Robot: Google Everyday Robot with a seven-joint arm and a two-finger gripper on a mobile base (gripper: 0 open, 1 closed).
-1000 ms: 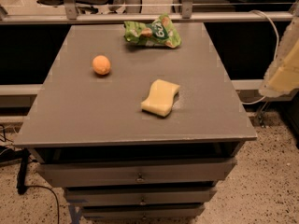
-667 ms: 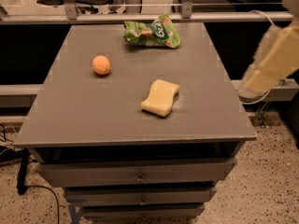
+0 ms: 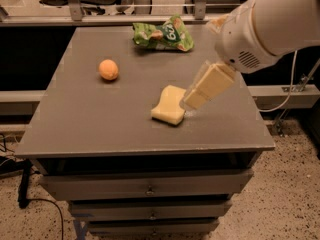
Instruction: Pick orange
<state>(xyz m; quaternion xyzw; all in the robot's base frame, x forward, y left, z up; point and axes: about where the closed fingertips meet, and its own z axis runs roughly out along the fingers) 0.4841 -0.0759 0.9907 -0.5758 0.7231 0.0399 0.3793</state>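
The orange (image 3: 108, 69) is a small round fruit lying on the left part of the grey table top (image 3: 90, 124). My gripper (image 3: 196, 96) comes in from the upper right on a white arm (image 3: 265, 24). It hangs over the right middle of the table, just right of the pale yellow sponge (image 3: 169, 105). The gripper is well to the right of the orange and holds nothing that I can see.
A green snack bag (image 3: 162, 35) lies at the table's back edge. Drawers (image 3: 150, 189) sit under the table top. A metal rail (image 3: 100, 19) runs behind the table. A cable (image 3: 30, 204) lies on the floor at the left.
The arm has swung in from the right edge of view to over the table, and the gripper now hangs beside the sponge. The orange, sponge and bag have not moved.
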